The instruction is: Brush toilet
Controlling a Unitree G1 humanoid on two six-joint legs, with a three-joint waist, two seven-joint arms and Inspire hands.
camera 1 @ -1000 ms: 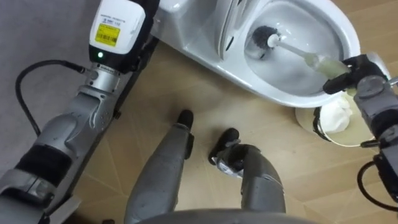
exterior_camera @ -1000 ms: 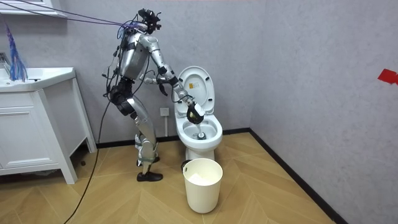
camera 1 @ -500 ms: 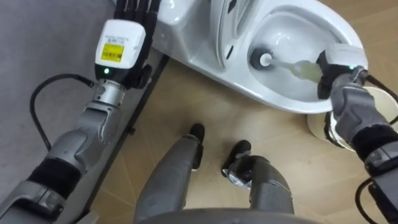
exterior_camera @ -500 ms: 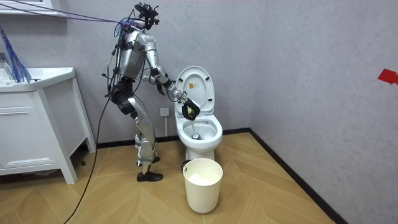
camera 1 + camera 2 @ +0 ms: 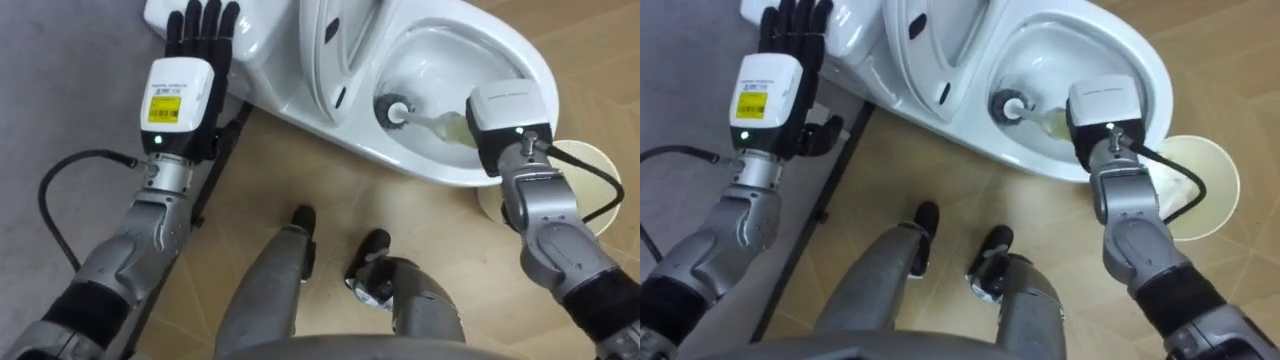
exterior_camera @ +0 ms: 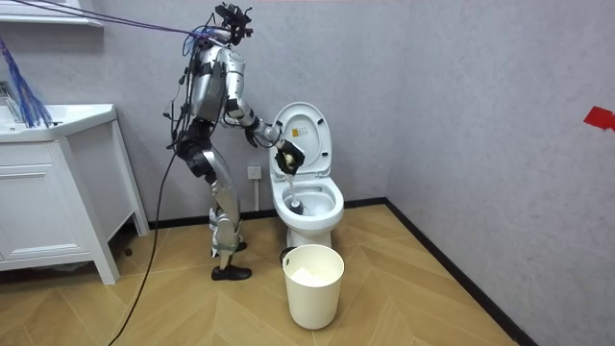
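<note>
Pointing head-left across bowl (image 5: 522, 68), toilet brush (image 5: 400, 111) seemingly gripped by right hand (image 5: 508, 118); left hand (image 5: 185, 85) splayed

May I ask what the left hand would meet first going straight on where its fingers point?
Probably the white ceramic toilet tank, just beyond the left hand's straight fingers; depth is unclear.
</note>
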